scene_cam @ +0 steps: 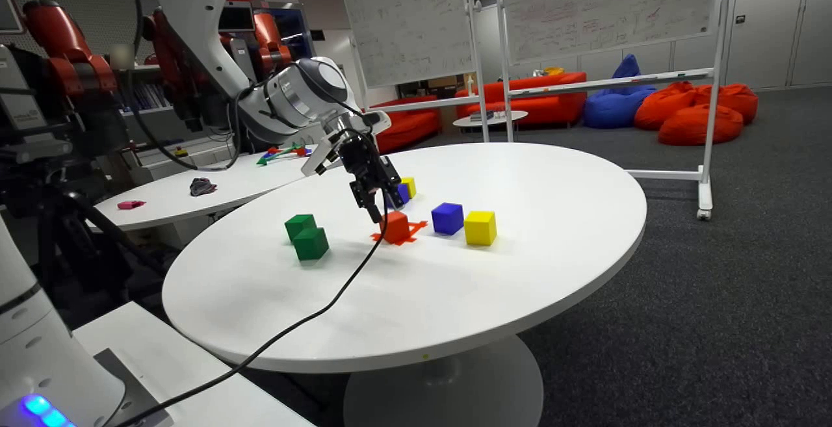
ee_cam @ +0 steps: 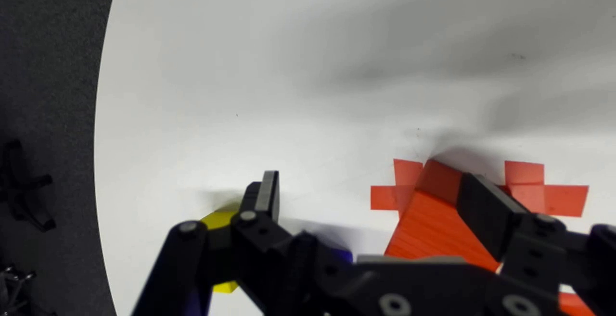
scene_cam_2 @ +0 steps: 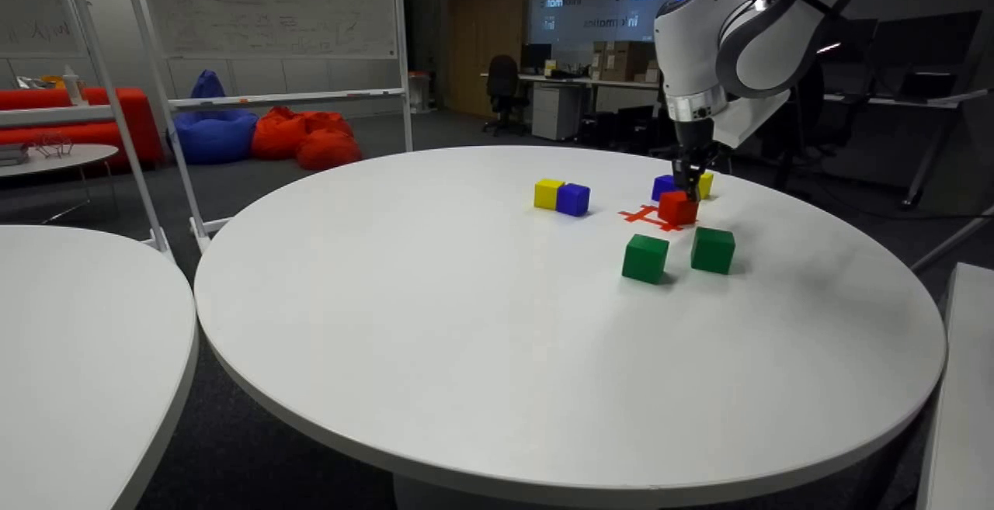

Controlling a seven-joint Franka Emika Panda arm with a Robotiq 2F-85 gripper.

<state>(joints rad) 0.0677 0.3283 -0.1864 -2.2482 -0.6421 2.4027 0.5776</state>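
Red tape (ee_cam: 382, 198) marks the surface (ee_cam: 192, 90) below our fingers (ee_cam: 488, 215), and a red cube (ee_cam: 435, 234) rests there, close to one finger and hiding part of the tape. Our fingers stand spread apart, with nothing gripped that we can see; that nearer finger overlaps the cube in the wrist view, but whether it touches, we cannot tell. Behind the other finger show a yellow cube (ee_cam: 216, 220) and a sliver of a blue cube (ee_cam: 342, 254). In both exterior views, green cubes (scene_cam_2: 644, 258) stand on the side of our fingers away from those two, and another blue-and-yellow pair (scene_cam: 481, 228) sits farther off.

As we judge it, good handling here means small, slow motions. The red cube looks off-centre between our fingers and turned askew to them, so any closing from here could push or twist it; centring over it and squaring to its faces would serve better. We should not let the nearer finger press on its top edge, and we need to mind the other finger, whose close neighbours it could nudge.
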